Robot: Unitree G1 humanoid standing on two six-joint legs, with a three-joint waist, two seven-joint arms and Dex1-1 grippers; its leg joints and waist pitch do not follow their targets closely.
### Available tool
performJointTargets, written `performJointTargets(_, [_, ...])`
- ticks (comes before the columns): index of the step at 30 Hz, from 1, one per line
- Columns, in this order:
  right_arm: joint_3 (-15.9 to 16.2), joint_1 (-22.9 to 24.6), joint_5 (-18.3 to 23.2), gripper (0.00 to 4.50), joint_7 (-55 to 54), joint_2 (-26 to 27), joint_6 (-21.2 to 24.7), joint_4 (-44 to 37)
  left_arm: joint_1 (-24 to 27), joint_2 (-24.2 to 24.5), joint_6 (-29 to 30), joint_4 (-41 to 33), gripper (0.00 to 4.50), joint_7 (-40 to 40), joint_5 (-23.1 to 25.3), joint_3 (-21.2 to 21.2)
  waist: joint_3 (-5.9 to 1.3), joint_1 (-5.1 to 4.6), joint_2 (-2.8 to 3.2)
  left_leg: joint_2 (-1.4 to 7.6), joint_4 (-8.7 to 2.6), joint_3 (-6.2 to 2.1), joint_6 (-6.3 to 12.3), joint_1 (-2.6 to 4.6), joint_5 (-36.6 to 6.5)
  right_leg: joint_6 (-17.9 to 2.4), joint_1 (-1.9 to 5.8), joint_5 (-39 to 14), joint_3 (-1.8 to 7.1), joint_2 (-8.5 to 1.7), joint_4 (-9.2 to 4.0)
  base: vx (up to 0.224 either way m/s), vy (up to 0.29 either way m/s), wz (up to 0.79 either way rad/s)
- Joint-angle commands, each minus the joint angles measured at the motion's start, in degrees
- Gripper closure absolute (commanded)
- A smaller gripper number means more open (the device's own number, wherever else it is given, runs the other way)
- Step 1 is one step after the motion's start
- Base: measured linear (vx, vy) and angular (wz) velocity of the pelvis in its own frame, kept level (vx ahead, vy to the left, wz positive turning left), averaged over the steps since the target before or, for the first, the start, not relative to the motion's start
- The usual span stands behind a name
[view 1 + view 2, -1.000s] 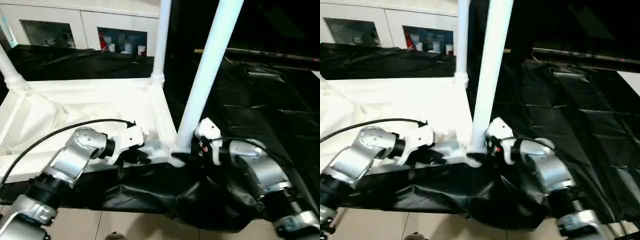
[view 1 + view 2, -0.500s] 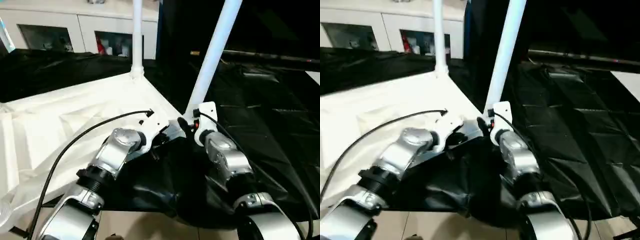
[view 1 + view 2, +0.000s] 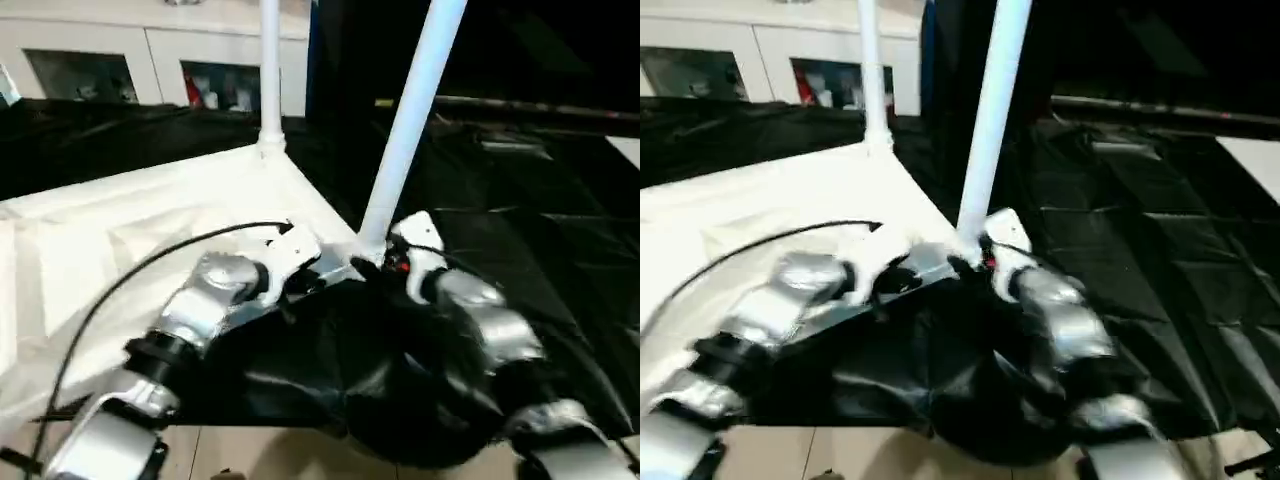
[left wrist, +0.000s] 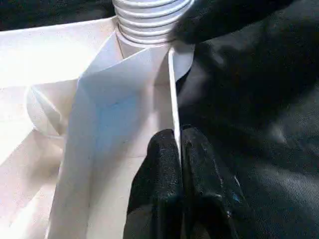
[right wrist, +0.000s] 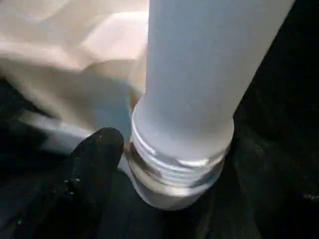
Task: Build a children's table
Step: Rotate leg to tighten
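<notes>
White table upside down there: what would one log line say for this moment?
tabletop: upside down on black cloth | left tool: shut on tabletop rim | right tool: at base of near leg | far leg: upright in socket

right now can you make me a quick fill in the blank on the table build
1. The left gripper is pinched shut on the tabletop's thin ____.
2. The near leg ends in a ____ collar at the corner socket.
3. The tabletop lies on a ____ cloth.
4. Behind the far leg stands a white ____.

Missing: rim; threaded; black; cabinet
</notes>
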Motion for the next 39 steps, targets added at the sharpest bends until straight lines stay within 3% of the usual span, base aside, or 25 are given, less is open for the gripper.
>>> performJointTargets(1, [2.4, 0.8, 1.3, 0.84, 6.2, -1.4, 0.5, -3.6, 0.5, 0.4, -1.8, -3.3, 4.5, -5.6, -2.1, -1.7, -4.05, 0.46, 0.63, 0.3, -3.2, 0.31, 2.39, -0.33, -9.9, -7.9, 3.85, -11.0, 3.02, -3.43, -3.89, 0.0, 0.0, 0.0])
performJointTargets(3, [3.2, 1.9, 1.9, 0.84, 10.0, -3.4, 0.7, -5.8, 1.4, 1.9, -3.0, -4.9, 4.5, -9.4, -3.3, -2.2, -3.99, 0.33, 0.59, 0.29, -3.11, 0.39, 3.03, -0.57, -8.9, -9.6, 3.9, -7.7, 3.01, -3.32, -3.5, 0.0, 0.0, 0.0])
performJointTargets(5, [4.5, 3.5, 3.0, 0.84, 15.1, -6.1, 2.1, -9.4, 2.4, 4.4, -2.5, -7.6, 4.5, -14.6, -5.1, -2.7, -3.81, 0.59, 0.63, 0.38, -3.09, 0.57, 3.33, -0.21, -9.9, -10.7, 3.7, -7.7, 3.07, -3.33, -3.62, 0.0, 0.0, 0.0])
performJointTargets(9, [5.5, 4.1, 3.3, 0.84, 17.8, -7.4, 2.2, -10.7, 2.8, 6.1, -2.0, -9.2, 4.5, -17.4, -5.9, -2.8, -3.52, 1.57, 0.64, 0.52, -3.31, 0.63, 2.33, 0.15, -12.6, -9.6, 3.37, -13.3, 3.13, -3.56, -4.16, 0.0, 0.0, 0.0])
performJointTargets(13, [6.3, 4.0, 3.3, 0.84, 19.7, -7.5, 2.2, -11.0, 3.7, 7.5, -0.8, -11.7, 4.5, -19.9, -7.0, -3.0, -3.39, 1.58, 0.6, 0.52, -3.5, 0.42, 1.32, -0.01, -14.1, -8.1, 3.44, -17.3, 3.07, -3.69, -4.43, 0.0, 0.0, 0.0])
performJointTargets(16, [6.9, 3.7, 2.8, 0.84, 20.0, -7.6, 2.3, -10.6, 3.9, 7.8, -0.7, -12.2, 4.5, -20.2, -7.0, -2.9, -3.5, 1.61, 0.57, 0.5, -3.44, 0.39, 1.1, -0.05, -13.2, -8.2, 3.5, -15.9, 3.13, -3.64, -4.25, 0.0, 0.0, 0.0])
performJointTargets(21, [6.9, 3.5, 2.9, 1.28, 20.4, -7.5, 2.7, -10.6, 4.2, 7.9, -0.5, -12.4, 4.5, -20.2, -7.0, -2.8, -3.7, 1.61, 0.44, 0.43, -3.25, 0.43, 1.33, -0.2, -11.4, -8.6, 3.66, -13.3, 3.15, -3.59, -3.85, 0.0, 0.0, 0.0])
performJointTargets(28, [6.2, 3.8, 3.4, 1.73, 19.4, -6.5, 2.9, -9.7, 4.3, 7.8, -0.4, -12.1, 4.5, -19.7, -6.9, -2.6, -3.69, 1.55, 0.49, 0.35, -3.21, 0.45, 1.38, -0.23, -11.5, -8.3, 3.66, -14.1, 3.09, -3.58, -4.0, 0.0, 0.0, 0.0])
performJointTargets(35, [3.8, 3.1, 0.0, 1.78, 4.6, -0.6, 4.3, -3.2, 1.5, 2.7, 0.0, -4.9, 4.5, -6.9, -2.7, -0.7, -3.56, 1.21, 0.4, 0.22, -3.27, 0.43, -0.02, -0.03, -12.9, -7.3, 3.29, -18.2, 3.01, -3.62, -4.45, 0.0, 0.0, 0.0])
performJointTargets(36, [0.5, 1.3, -0.4, 1.78, -6.5, 3.9, 5.9, 2.3, -1.0, -1.0, 1.0, 0.1, 4.5, 1.8, -0.7, 0.4, -3.49, 1.11, 0.36, 0.17, -3.36, 0.39, -0.33, -0.06, -13.0, -6.8, 3.26, -19.3, 3.05, -3.62, -4.58, 0.0, 0.0, 0.0])
performJointTargets(38, [-0.5, 0.6, -0.4, 1.78, -9.7, 5.1, 6.3, 4.0, -1.7, -2.1, 1.3, 1.3, 4.5, 4.0, -0.3, 0.8, -3.36, 0.99, 0.47, 0.04, -3.38, 0.26, -1.29, 0.38, -14.9, -5.9, 3.03, -23.4, 2.88, -3.74, -5.06, 0.0, 0.0, 0.0])
performJointTargets(39, [-3.6, -1.8, 0.3, 1.78, -18.7, 8.6, 6.5, 9.2, -3.2, -5.5, 3.2, 4.0, 4.5, 9.2, 0.0, 1.6, -3.48, 0.99, 0.7, 0.08, -3.4, 0.16, -1.58, 0.34, -15.0, -5.6, 3.11, -24.0, 2.88, -3.94, -5.02, 0.0, 0.0, 0.0])
